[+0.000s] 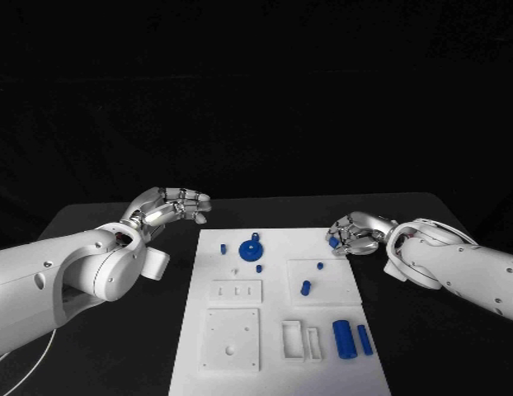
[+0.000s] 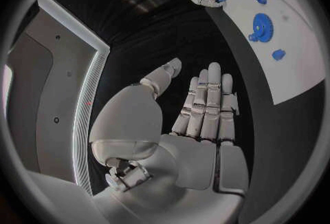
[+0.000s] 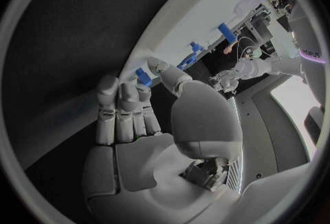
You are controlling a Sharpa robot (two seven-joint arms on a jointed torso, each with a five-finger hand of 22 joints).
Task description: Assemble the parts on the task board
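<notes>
Right hand (image 1: 354,233): a small blue part (image 1: 334,242) is pinched between thumb and fingers at the task board (image 1: 328,363)'s far right edge. Left hand (image 1: 171,205): nothing is held, fingers apart, raised over the table (image 1: 102,223) beside the board. A blue gear (image 1: 251,249) lies between the hands.

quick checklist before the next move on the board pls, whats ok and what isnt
1. Right hand has a part: ok, a small blue part sits between its thumb and fingers.
2. Left hand free: ok, fingers apart, nothing in it.
3. Left hand off the task board: ok, it is beside the board's left edge.
4. Blue gear seated: cannot tell.
5. Two blue cylinders away from both hands: ok, they lie at the board's near right.
</notes>
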